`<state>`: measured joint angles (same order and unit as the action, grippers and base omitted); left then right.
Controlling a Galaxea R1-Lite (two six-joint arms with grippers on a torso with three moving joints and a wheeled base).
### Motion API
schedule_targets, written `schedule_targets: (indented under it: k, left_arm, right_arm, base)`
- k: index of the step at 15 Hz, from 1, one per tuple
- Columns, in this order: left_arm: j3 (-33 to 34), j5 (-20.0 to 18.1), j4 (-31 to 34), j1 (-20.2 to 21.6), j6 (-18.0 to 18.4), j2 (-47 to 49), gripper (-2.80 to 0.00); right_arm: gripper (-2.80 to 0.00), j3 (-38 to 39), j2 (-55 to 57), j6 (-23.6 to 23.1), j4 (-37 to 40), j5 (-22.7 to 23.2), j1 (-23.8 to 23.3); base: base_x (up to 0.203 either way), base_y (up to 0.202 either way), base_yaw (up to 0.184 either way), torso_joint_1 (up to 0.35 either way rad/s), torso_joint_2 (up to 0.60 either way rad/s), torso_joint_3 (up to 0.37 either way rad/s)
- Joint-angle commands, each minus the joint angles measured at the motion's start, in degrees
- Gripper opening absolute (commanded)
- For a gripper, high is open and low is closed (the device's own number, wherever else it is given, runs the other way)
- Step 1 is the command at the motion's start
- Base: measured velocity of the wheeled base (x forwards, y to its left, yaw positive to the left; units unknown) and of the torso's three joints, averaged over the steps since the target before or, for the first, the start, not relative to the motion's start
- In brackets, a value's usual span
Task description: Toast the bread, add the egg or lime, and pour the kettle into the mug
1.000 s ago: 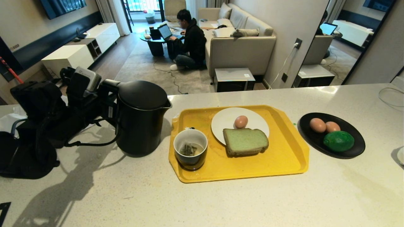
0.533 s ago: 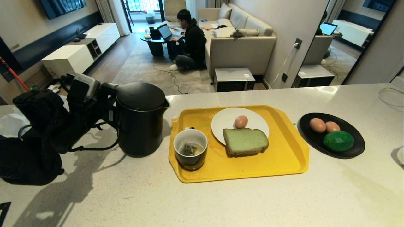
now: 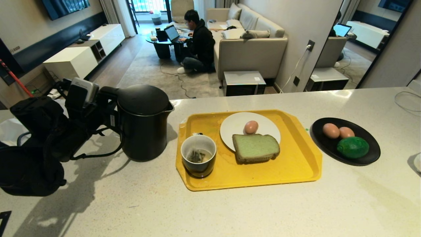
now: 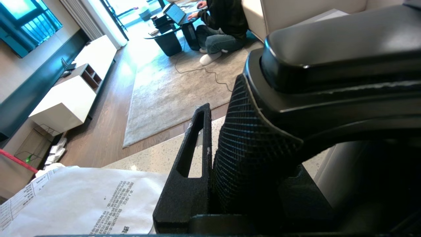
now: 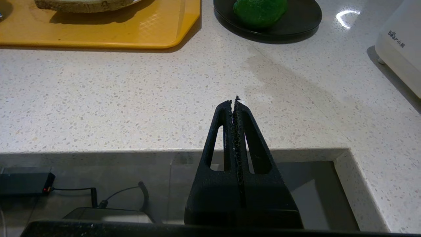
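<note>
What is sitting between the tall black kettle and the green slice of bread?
In the head view, the dark mug with a tea bag inside stands between the tall black kettle and the green bread slice.

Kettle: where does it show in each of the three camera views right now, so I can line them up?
Head view: the kettle stands on the counter, left of the yellow tray, its handle in the left gripper.
Left wrist view: its handle fills the right side, clamped between the fingers.
Right wrist view: not in it.
Shared landmark: the speckled counter, in all three.
</note>
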<state>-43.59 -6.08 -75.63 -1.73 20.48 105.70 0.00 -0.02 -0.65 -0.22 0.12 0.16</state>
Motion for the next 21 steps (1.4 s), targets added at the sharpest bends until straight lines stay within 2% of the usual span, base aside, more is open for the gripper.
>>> schedule_targets:
  k: [1,3,4,9,16,21]
  left_arm:
    - [0.1,0.0,-0.4,0.0,0.1,-0.1,-2.8]
    - [0.3,0.0,-0.4,0.1,0.2,-0.1,-2.8]
    - [0.5,0.0,-0.3,0.1,0.2,-0.5,0.0]
    - [2.7,0.0,-1.4,0.4,0.1,-2.1,0.0]
    - [15.2,-0.1,-11.8,2.1,0.0,-3.8,0.0]
    - [21.1,0.0,-12.0,2.0,0.3,-10.2,0.0]
  right_arm:
    - [-2.8,0.1,0.0,-0.1,0.0,0.0,0.0]
    - [-2.8,0.1,0.0,0.0,0.0,0.1,0.0]
    - [-2.8,0.1,0.0,0.0,0.0,0.0,0.0]
    - [-2.8,0.1,0.0,0.0,0.0,0.1,0.0]
    - [-2.8,0.1,0.0,-0.1,0.0,0.0,0.0]
    - [-2.8,0.1,0.0,0.0,0.0,0.1,0.0]
  base:
    - [0.0,0.0,0.0,0.0,0.0,0.0]
    - [0.0,0.0,0.0,0.0,0.0,0.0]
    - [0.0,0.0,0.0,0.0,0.0,0.0]
    - [0.0,0.0,0.0,0.0,0.0,0.0]
    - [0.0,0.0,0.0,0.0,0.0,0.0]
    - [0.0,0.0,0.0,0.0,0.0,0.0]
